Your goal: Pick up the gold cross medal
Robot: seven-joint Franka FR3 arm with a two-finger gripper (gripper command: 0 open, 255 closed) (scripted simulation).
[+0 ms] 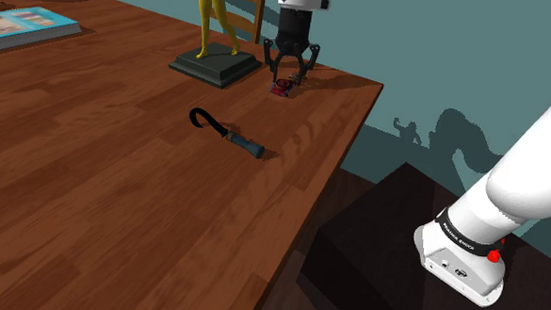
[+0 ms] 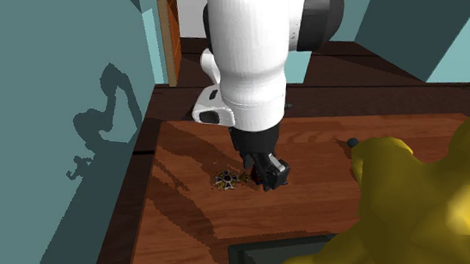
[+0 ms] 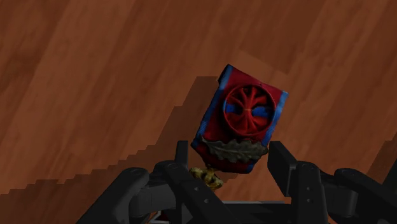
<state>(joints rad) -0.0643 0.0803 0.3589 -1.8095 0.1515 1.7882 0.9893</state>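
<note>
Gripper (image 3: 230, 154) low over the table (image 1: 93, 200), pointing down, fingers parted about as wide as the medal's ribbon. Left finger (image 3: 182, 153) and right finger (image 3: 280, 159) flank the lower end of the medal (image 3: 245, 121); a thin gap seems to show at one side, so no firm clasp is seen. Medal: red ribbon with blue edges, red rosette, a band of leaves below it, and a gold piece at the gripper end, partly hidden under the finger linkage. In the shoulder view it lies on the wood (image 1: 284, 86) directly under the gripper (image 1: 291, 76), near the table's far corner. Just beside it at that view's left is the dark base of a yellow statue (image 1: 216, 62). Nearer the camera lies a black-handled tool (image 1: 227, 132), well apart. A book (image 1: 24, 23) sits at the far left edge.
</note>
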